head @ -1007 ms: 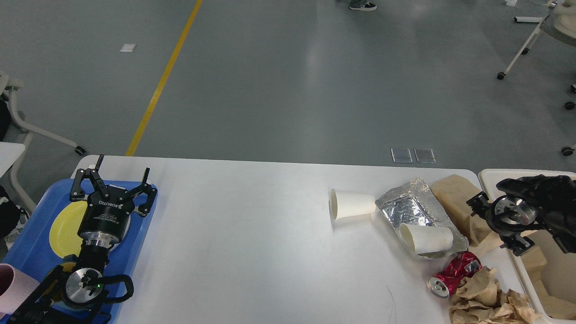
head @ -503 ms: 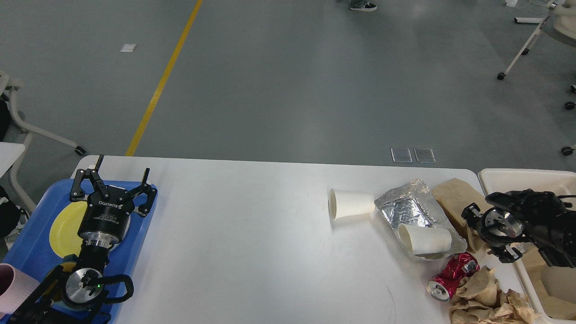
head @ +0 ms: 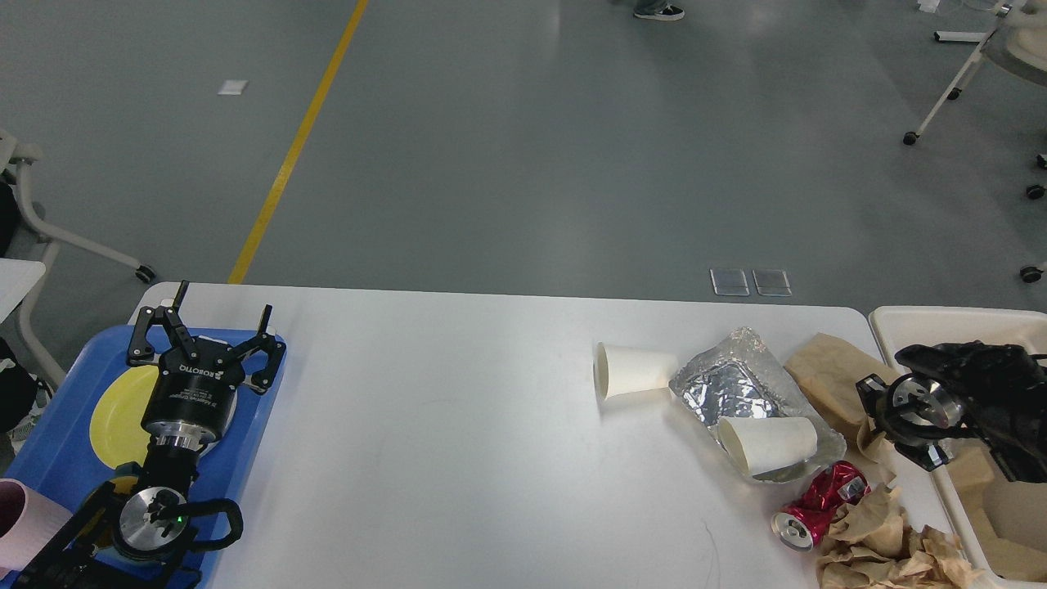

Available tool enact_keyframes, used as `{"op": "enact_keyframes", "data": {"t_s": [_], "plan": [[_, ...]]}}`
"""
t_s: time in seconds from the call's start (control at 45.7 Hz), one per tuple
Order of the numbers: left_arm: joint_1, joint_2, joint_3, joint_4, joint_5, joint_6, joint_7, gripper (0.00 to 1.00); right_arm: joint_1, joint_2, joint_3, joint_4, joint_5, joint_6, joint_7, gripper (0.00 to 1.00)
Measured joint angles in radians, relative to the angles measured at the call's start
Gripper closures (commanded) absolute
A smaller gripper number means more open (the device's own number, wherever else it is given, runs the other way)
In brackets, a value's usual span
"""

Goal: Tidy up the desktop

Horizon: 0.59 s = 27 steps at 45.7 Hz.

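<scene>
Desktop [head: 458, 425] spans the view, white, with litter at its right end: two tipped cups [head: 634, 370], foil [head: 728, 380], a crushed can [head: 818, 507], brown paper [head: 887, 536]. Left gripper [head: 204, 327] hangs spread and empty over the tray [head: 49, 442]. Right gripper [head: 887, 413], by the bin [head: 941, 323], is end-on; its grip cannot be told.

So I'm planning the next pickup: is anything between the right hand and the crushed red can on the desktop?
Partly. Crumpled brown paper lies against the red can on its right, and more brown paper sits between it and the right hand near the beige bin. From above, the can looks mostly uncovered on the desktop.
</scene>
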Motion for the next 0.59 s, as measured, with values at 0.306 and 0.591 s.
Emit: {"op": "enact_keyframes", "data": {"t_s": [0.306, 0.591], "plan": [[0.0, 0.0, 0.0, 0.0, 0.0, 0.0, 0.0, 0.04, 0.117, -0.086, 0.001, 0.121, 0.0, 0.004, -0.006, 1.0], [0.001, 0.0, -0.002, 0.0, -0.001, 0.0, 0.001, 0.04, 0.448, -0.236, -0.186, 0.398, -0.011, 0.045, -0.05, 1.0]]}}
